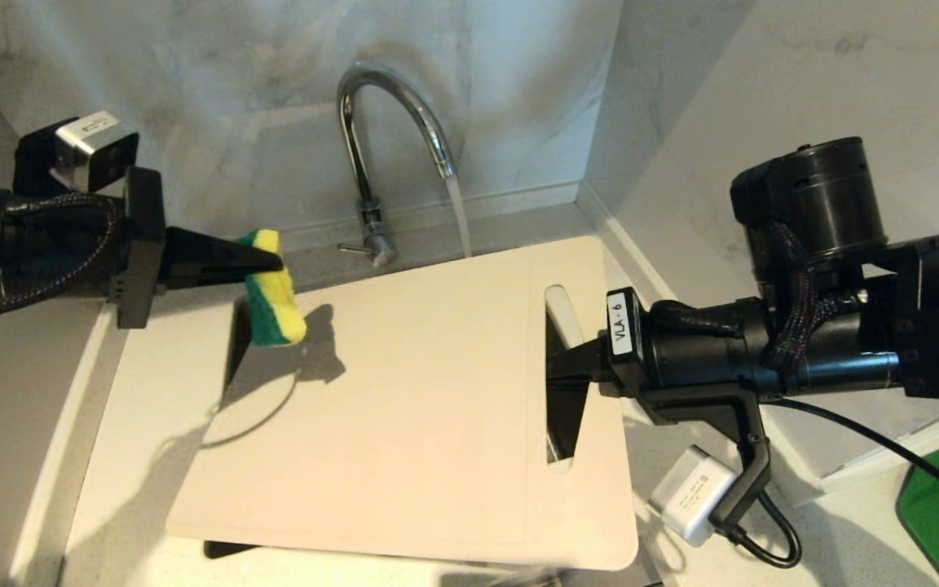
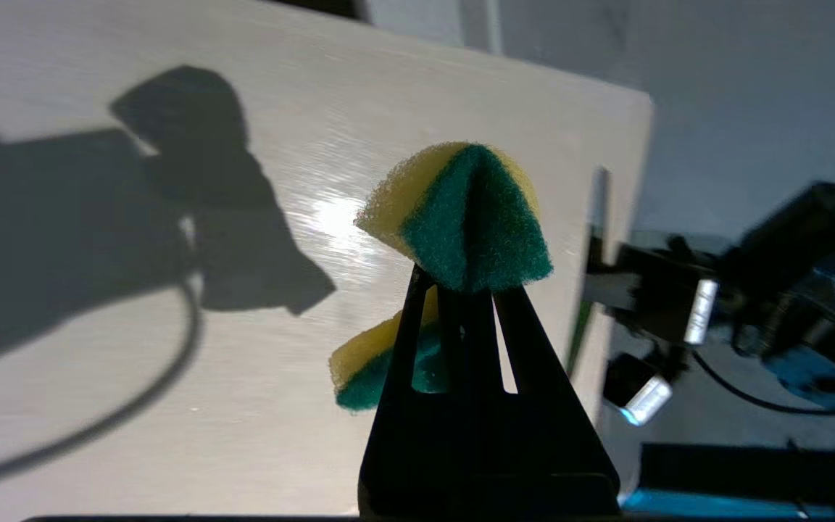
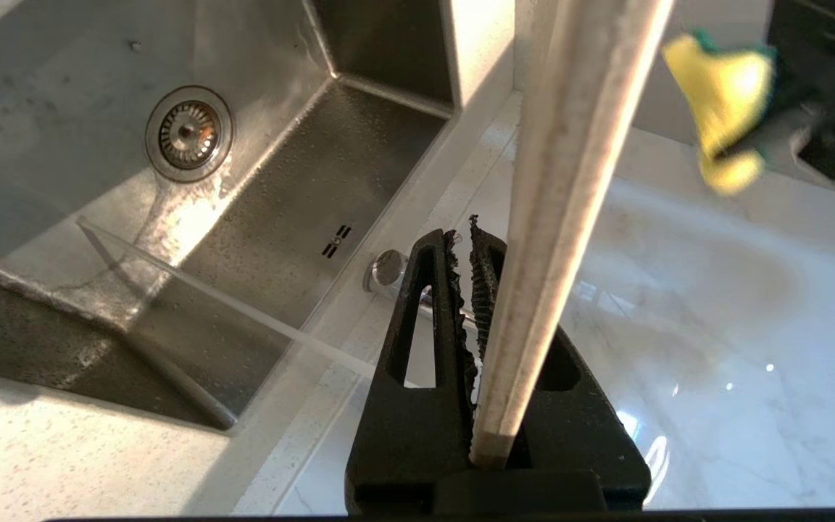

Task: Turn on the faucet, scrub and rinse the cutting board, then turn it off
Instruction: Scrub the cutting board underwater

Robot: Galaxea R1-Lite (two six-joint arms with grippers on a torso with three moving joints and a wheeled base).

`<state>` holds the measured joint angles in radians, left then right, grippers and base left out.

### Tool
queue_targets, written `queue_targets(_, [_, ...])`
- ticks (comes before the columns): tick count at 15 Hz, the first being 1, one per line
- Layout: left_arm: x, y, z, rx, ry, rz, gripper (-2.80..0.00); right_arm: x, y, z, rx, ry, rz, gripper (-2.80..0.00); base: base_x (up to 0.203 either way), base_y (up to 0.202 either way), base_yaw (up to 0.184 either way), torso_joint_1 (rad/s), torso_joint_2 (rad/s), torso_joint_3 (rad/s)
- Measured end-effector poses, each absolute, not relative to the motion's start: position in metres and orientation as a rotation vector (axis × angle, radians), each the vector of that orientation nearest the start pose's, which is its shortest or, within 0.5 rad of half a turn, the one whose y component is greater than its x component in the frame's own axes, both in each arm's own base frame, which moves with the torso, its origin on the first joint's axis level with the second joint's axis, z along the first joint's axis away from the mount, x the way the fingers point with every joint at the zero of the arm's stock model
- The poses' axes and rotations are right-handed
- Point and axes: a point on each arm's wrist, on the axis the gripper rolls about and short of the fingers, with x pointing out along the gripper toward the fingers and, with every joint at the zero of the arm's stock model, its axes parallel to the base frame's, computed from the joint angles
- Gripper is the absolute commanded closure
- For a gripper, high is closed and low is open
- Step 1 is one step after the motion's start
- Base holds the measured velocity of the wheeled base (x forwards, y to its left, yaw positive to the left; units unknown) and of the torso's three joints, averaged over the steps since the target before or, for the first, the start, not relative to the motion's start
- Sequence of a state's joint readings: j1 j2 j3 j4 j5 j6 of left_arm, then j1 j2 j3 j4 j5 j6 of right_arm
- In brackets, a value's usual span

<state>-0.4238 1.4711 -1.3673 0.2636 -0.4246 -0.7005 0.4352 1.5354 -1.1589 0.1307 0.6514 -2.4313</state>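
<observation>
Head view, board: the large cream-white plastic cutting board (image 1: 404, 399) is held over the sink, its long axis across my picture, its handle slot (image 1: 561, 375) at the right-hand end.
Head view, water: the tall chrome gooseneck faucet (image 1: 380, 147) is running, and the stream lands at or just behind the board's far edge; I cannot tell which.
Head view, right arm: the right gripper (image 1: 571, 367) has its jaws closed on the board's end strip, reaching in through the slot.
Head view, left arm: the left gripper (image 1: 270, 262) pinches a yellow-and-green sponge (image 1: 274, 289) above the board's left far corner, clear of the surface, with its shadow thrown below.
Head view, key relation: the board's face lies below and to the right of the sponge, so I judge a scrub stroke calls for a drop, then a sweep along the long axis toward the slot.
Left wrist view, jaws: narrow, folding the sponge (image 2: 461, 217) nearly double, yellow side outward.
Left wrist view, board: its pale face (image 2: 280, 217) fills the ground beyond the sponge, and I see no contact.
Right wrist view, jaws: clamped on the board's thin edge (image 3: 555, 217), which runs straight away from the camera.
Right wrist view, below: the steel sink (image 3: 171, 181) and its drain (image 3: 188, 132) lie under the board, and the sponge (image 3: 725, 109) hangs off its far side.
Nearer arm: the left, I judge, for scrubbing.
</observation>
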Motion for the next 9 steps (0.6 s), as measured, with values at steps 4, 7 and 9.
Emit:
queue_targets(4, [0.22, -0.163, 0.32, -0.62, 0.693, -0.73, 0.0, 0.229, 0.142, 0.253, -2.022, -1.033, 1.118, 0.0, 0.0, 0.0, 0.0, 0.0, 0.0, 0.0])
queue_targets(7, [0.225, -0.184, 0.314, -0.593, 0.721, -0.743, 0.0, 0.231, 0.148, 0.251, -2.016, -1.027, 1.128, 0.0, 0.0, 0.0, 0.0, 0.0, 0.0, 0.0])
queue_targets(9, [0.23, -0.186, 0.305, -0.583, 0.74, -0.719, 0.0, 0.232, 0.149, 0.25, -2.013, -1.031, 1.131, 0.0, 0.0, 0.0, 0.0, 0.0, 0.0, 0.0])
